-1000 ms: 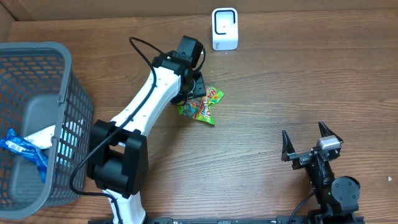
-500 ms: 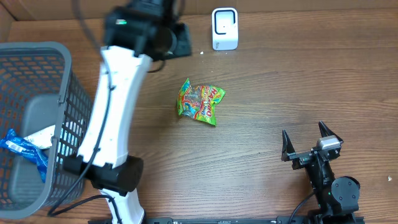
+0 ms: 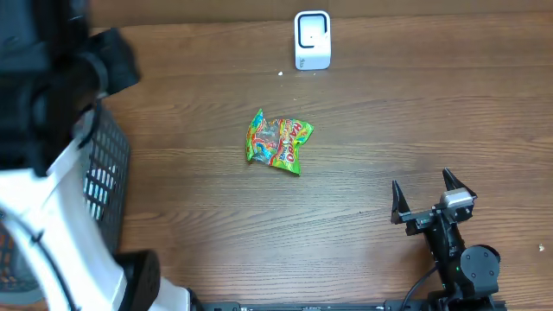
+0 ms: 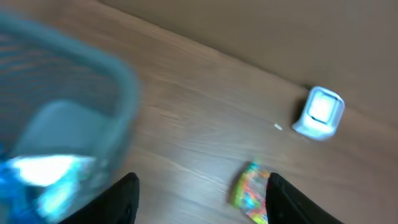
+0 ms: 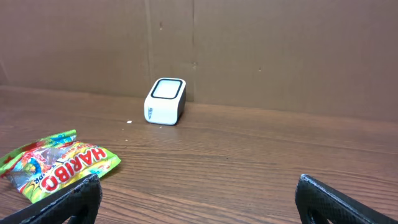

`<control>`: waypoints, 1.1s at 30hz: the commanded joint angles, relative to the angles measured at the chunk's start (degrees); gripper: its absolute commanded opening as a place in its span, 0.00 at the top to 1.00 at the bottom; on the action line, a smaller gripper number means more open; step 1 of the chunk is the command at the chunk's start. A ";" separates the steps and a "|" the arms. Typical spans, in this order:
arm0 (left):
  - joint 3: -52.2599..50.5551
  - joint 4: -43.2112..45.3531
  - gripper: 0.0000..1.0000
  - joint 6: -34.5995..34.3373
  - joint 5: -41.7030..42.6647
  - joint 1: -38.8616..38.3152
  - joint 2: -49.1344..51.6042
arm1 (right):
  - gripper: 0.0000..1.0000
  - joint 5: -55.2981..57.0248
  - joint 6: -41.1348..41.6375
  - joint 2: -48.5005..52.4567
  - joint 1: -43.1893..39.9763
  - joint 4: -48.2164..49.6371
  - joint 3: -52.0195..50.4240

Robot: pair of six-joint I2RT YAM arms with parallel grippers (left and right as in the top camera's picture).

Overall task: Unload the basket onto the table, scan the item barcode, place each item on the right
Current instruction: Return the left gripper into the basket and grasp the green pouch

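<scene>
Candy bag is held by neither hand; it lies flat on the table, printed face up, short of the scanner and not touching it.

Your left hand hangs high, fingers apart with nothing between them, above the rim of the basket and well apart from the bag. A blue packet shows in the basket, too blurred to identify. Your right hand rests low on the near right, spread wide and empty, facing both bag and scanner.

Findings on risk:
- No barcode is visible. It is probably on the underside, so a lift without a turn would likely show the scanner the wrong face.
- A thin, slack bag lying flat gives the fingers little edge; expect a slip or a corner-only pinch.
- The scanner is small and free-standing; a hasty pass close to it could knock it askew.
</scene>
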 commanded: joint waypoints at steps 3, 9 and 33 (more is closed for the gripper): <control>-10.12 -0.31 0.38 1.46 -1.16 16.41 -8.22 | 0.00 0.35 -0.07 -0.57 0.35 0.28 -0.61; -22.75 0.70 0.38 5.31 6.23 33.83 -8.94 | 0.00 0.35 -0.07 -0.57 0.35 0.28 -0.61; -68.83 30.45 0.03 6.12 11.56 39.39 -1.05 | 0.00 0.35 -0.04 -0.57 0.35 0.28 -0.61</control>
